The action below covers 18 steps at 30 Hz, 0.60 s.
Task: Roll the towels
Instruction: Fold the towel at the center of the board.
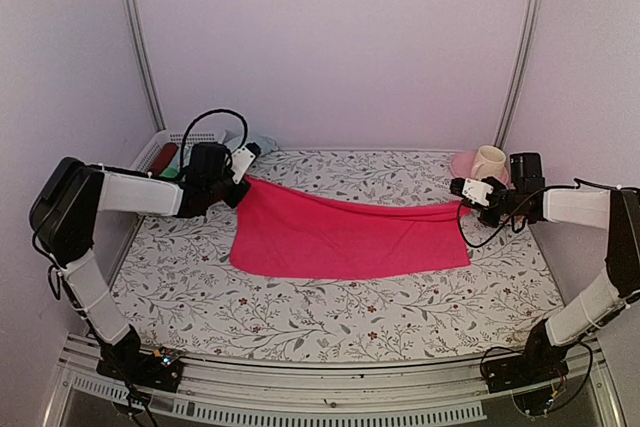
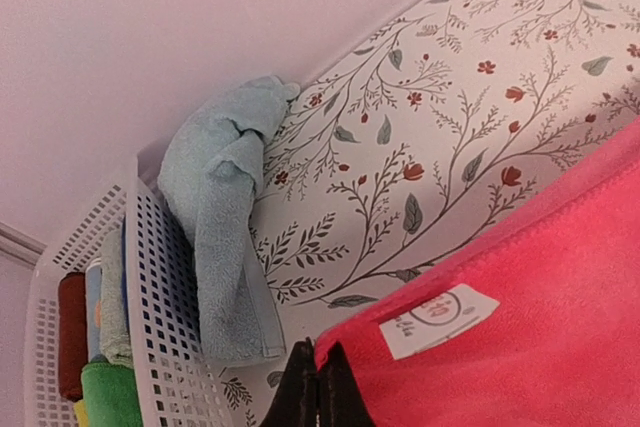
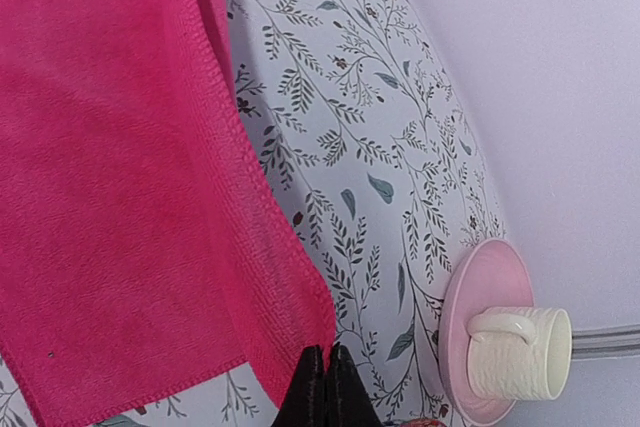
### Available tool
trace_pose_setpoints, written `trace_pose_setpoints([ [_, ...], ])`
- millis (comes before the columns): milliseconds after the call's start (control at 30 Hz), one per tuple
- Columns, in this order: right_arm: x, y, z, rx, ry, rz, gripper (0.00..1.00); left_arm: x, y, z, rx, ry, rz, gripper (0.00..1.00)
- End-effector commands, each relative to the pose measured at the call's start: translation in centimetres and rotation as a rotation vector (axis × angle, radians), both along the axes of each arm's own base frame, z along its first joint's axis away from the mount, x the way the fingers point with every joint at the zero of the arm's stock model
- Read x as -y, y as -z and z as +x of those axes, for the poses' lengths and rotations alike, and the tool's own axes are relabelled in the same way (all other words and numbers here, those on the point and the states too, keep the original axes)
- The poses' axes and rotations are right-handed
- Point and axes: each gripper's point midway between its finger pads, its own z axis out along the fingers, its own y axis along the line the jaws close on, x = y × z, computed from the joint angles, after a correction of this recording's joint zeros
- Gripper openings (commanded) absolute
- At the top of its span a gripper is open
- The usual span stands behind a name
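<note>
Your left gripper pinches the far left corner of the pink towel, its fingers pressed tight on the cloth. Your right gripper does the same at the far right corner, clamped on the hem. The towel hangs spread between the two, its top edge sagging in the middle and its near part lying flat on the flowered table, centre of the scene. A white label shows just beside the left pinch. The pale blue towel is crumpled on the table beside the white basket at the far left corner. A red roll and a green roll sit inside the basket. At far right, a cream cup stands on a pink saucer, close behind your right gripper.
</note>
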Motion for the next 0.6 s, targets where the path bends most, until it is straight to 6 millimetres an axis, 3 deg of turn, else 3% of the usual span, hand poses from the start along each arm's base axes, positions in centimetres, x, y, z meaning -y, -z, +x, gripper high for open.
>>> trace_pose_setpoints([
  [0, -0.3, 0.6, -3.2, -0.017, -0.086, -0.037, 0.03, 0.4, 0.5, -2.2, -0.047, 0.022, 0.049, 0.0],
  [367, -0.8, 1.5, -7.3, -0.029, -0.175, -0.071, 0.02, 1.7, 2.5, -7.8, -0.155, 0.08, 0.069, 0.0],
  [567, -0.7, 2.1, -8.3, -0.04, -0.172, -0.076, 0.02, 1.8, 1.8, -10.6, -0.159, 0.064, 0.084, 0.0],
])
